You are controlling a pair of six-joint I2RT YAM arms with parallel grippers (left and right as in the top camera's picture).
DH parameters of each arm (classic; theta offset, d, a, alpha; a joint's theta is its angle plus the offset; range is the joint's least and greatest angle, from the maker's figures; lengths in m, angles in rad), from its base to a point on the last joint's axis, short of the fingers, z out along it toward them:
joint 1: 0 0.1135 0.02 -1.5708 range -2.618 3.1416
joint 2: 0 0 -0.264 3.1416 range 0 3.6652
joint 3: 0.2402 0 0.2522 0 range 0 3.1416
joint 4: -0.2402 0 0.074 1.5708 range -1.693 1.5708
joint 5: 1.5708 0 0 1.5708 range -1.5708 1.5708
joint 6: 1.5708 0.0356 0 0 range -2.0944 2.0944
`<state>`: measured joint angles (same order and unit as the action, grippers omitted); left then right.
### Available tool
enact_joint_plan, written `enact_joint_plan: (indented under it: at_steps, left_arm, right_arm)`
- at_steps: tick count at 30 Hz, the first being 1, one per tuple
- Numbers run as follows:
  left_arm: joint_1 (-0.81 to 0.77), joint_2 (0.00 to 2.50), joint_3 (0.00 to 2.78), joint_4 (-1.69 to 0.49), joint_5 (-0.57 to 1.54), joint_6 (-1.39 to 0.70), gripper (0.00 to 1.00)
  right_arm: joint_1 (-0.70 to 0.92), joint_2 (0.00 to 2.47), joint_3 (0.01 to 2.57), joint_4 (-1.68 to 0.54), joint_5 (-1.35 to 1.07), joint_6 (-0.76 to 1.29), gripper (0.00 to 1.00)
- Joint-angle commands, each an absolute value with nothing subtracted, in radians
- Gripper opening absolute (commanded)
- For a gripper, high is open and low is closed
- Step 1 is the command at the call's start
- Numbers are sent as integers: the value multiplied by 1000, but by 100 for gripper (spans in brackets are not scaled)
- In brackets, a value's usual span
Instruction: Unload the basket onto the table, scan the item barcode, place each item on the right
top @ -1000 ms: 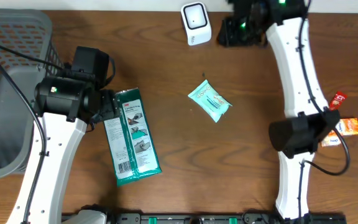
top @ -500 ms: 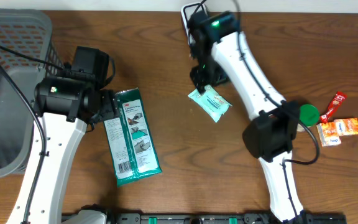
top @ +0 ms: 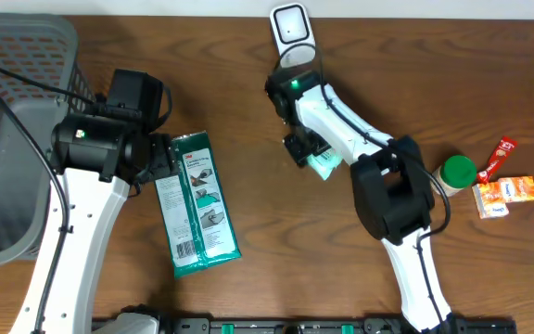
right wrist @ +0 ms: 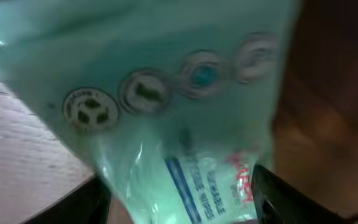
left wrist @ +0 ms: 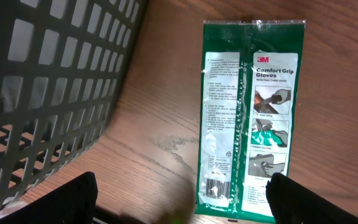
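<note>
A teal wipes pack (top: 326,166) lies on the table at centre, partly hidden under my right gripper (top: 304,148). In the right wrist view the pack (right wrist: 185,124) fills the frame, blurred, and my right gripper (right wrist: 178,202) stands open with one finger at each side of it. A white barcode scanner (top: 292,30) stands at the back edge. Over at the left lies a green gloves pack (top: 199,206), its barcode (left wrist: 217,188) facing up. My left gripper (left wrist: 182,205) hangs open by the pack's back left corner, holding nothing.
A grey mesh basket (top: 12,111) stands at the far left, close to the left arm. A green-capped bottle (top: 458,171), a red packet (top: 502,152) and an orange box (top: 508,195) sit at the right.
My right arm has swung from the back right, past the scanner, onto the teal wipes pack. The left arm and the gloves pack have not moved.
</note>
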<state>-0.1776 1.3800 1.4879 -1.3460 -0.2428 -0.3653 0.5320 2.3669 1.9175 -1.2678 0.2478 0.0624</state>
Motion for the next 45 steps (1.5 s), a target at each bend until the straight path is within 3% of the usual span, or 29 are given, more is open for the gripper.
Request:
enact_joint_plan:
  at_steps: [1,5,7,11,12,20,27,31,36,41,45]
  left_arm:
    - [-175,1379,1493,-1349,-255,-363,88]
    - [-175,1379,1492,-1349,-256,-363,88]
    - [-175,1379,1493,-1349,-256,-363,88]
    - [-175,1379,1493,-1349,-256,-363,88]
    - [-175,1379,1492,-1349,-255,-363,88]
    - [-175,1379,1493,-1349,-256,-363,88]
    - [-175,1379,1493,-1349,-256,-363,88]
    - [-175,1379,1492,-1349,-255,-363,88]
    - [-175,1379,1493,-1349,-256,-363,88]
    - [-175,1379,1493,-1349,-256,-363,88]
    - [-175,1379,1493,-1349,-256,-363,88]
  right_arm:
    - [531,2375,1850,-1230,222,-14,67]
    - [530,2375,1795,-1185,153,-52,63]
    - [530,2375,1794,-1185,112,-79,36]
    - [530,2359,1812,-1200,37,-113,4]
    - [529,2349,1824,-1212,32,-113,1]
    - [470,2098,1874,-1275,-227,-202,1]
    - [298,1853,1874,-1389,-694,-466,1]
    - [204,1818,1874,-1473,-843,-567,1]
    - [149,1820,1874,-1522,-926,-655,1]
    - [148,1821,1876,-1439,-910,-488,1]
    - [164,1821,1909,-1509,-918,-588,1]
